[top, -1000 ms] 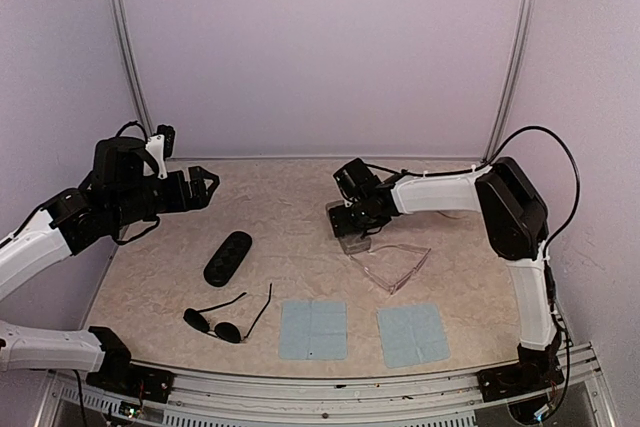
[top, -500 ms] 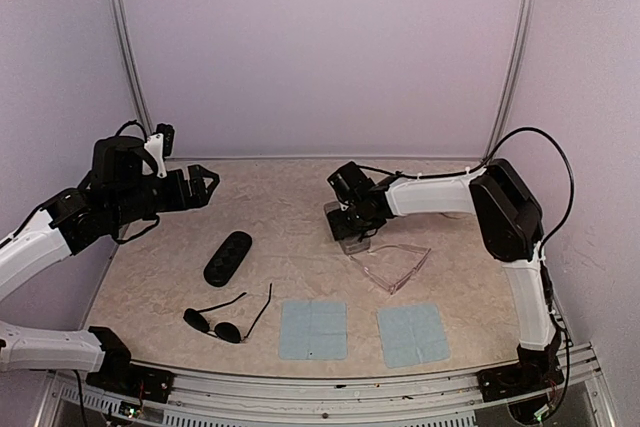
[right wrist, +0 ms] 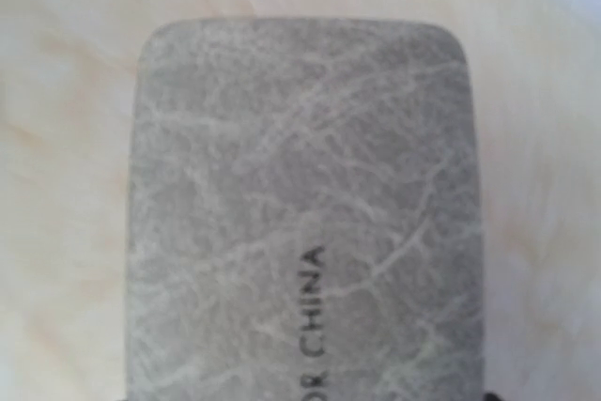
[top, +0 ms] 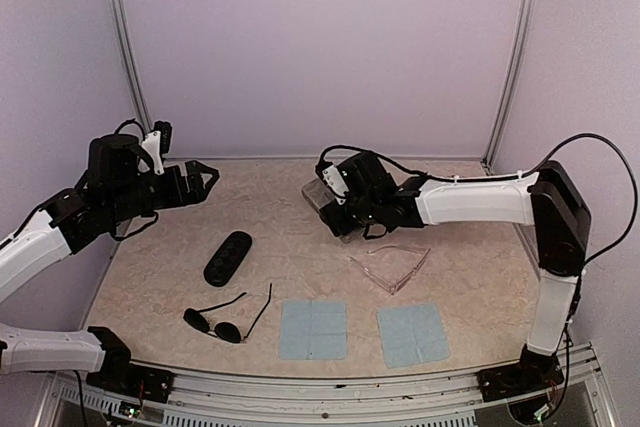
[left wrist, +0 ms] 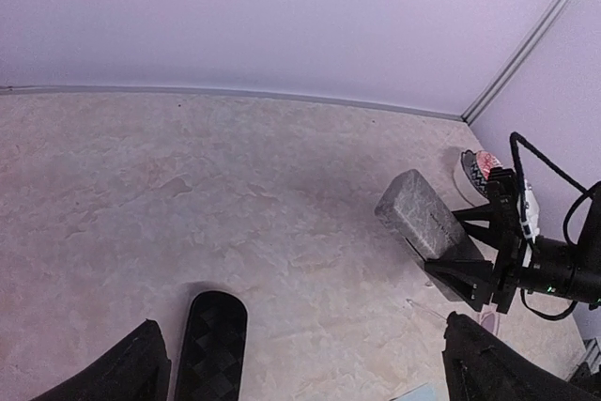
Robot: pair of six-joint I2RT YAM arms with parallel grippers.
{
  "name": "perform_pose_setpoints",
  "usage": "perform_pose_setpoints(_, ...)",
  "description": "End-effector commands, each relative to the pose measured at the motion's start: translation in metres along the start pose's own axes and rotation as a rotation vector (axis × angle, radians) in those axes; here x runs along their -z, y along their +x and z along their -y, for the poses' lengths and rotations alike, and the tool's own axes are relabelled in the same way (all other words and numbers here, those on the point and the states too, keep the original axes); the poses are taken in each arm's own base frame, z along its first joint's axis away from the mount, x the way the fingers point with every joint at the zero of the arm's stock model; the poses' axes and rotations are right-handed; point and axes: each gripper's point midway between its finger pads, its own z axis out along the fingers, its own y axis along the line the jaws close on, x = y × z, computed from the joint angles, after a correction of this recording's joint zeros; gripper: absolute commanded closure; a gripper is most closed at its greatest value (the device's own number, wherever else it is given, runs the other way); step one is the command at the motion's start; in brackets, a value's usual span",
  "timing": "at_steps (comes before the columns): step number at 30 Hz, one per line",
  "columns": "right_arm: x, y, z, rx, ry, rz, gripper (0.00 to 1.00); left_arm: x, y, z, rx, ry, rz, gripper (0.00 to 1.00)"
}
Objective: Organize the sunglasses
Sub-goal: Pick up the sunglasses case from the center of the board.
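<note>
Fingers (left wrist: 141,365) of the left gripper (top: 207,180) stand spread wide around nothing, hovering over the left side of the table (top: 470,277). The right gripper (left wrist: 462,249) is clamped on 1 end of the grey case (left wrist: 424,216). The case looks lifted off the surface, though these angles do not settle it.

Nearest the arms, 2 blue squares lie side by side: the left cloth (top: 313,329) and the right cloth (top: 412,334). Just left of them rest the wire-framed sunglasses (top: 225,325), arms unfolded. A little farther back, on the right, lie the clear plastic sunglasses (top: 390,267), also unfolded. The black oval case (top: 228,257) sits closed beyond the wire pair.

Both pairs are probably very light. The wire frame will likely flex, and its dark lenses may scratch, so the bridge or a hinge corner is the safer hold (never a lens). The clear frame seems stiffer but slick, so pinching it across the bridge seems best.
</note>
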Motion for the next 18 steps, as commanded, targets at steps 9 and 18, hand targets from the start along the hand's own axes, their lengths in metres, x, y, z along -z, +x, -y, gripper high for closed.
perform_pose_setpoints(9, 0.113, -0.031, -0.095, 0.651, -0.276, 0.517, 0.5, 0.01, 0.005, 0.08, -0.027, 0.411, -0.122, 0.01)
perform_pose_setpoints(18, 0.14, -0.008, -0.127, 1.042, -0.267, 0.653, 0.52, 0.008, 0.067, 0.118, -0.002, 0.606, -0.363, 0.01)
